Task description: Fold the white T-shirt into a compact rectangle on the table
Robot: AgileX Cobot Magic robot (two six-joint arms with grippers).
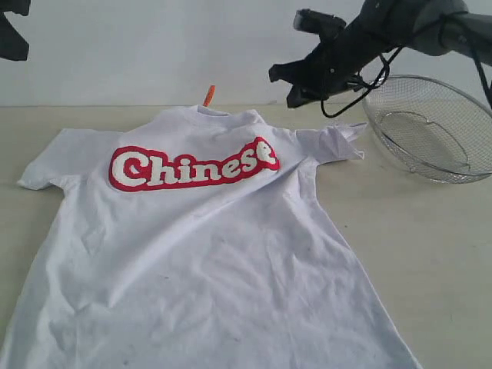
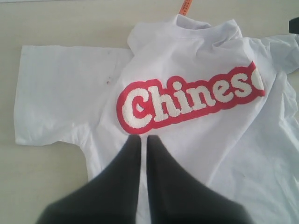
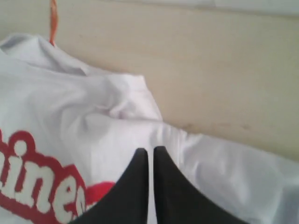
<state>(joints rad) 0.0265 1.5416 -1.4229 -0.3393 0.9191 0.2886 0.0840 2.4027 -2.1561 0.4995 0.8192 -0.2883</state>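
- The white T-shirt (image 1: 207, 254) lies spread on the counter (image 1: 430, 254), chest side up, filling most of the middle and near part.
- It is likely laid flat like this so the sleeves and sides can be folded inward; no fold shows yet.
- The long axis runs collar to hem. The collar and orange neck tag (image 1: 208, 95) point to the far edge in the exterior view, and the hem runs off the near edge.
- The red-outlined lettering (image 1: 192, 165) reads across that axis, slanting a little upward toward the right arm's side.
- The left-side sleeve (image 1: 50, 165) lies flat and sticks straight out. The right-side sleeve (image 1: 330, 142) is bunched and creased, so it probably needs smoothing.
- The left claw (image 2: 144, 140) has its fingers together with nothing between them, and it hangs high at the far left, off beyond the shirt.
- The right claw (image 3: 151, 151) is also together and empty, up over the right shoulder and sleeve area without touching the cloth.
- The wire-mesh basket (image 1: 430, 127) sits empty just beside the bunched sleeve, off the shirt, and looks parked clear of the folding area.
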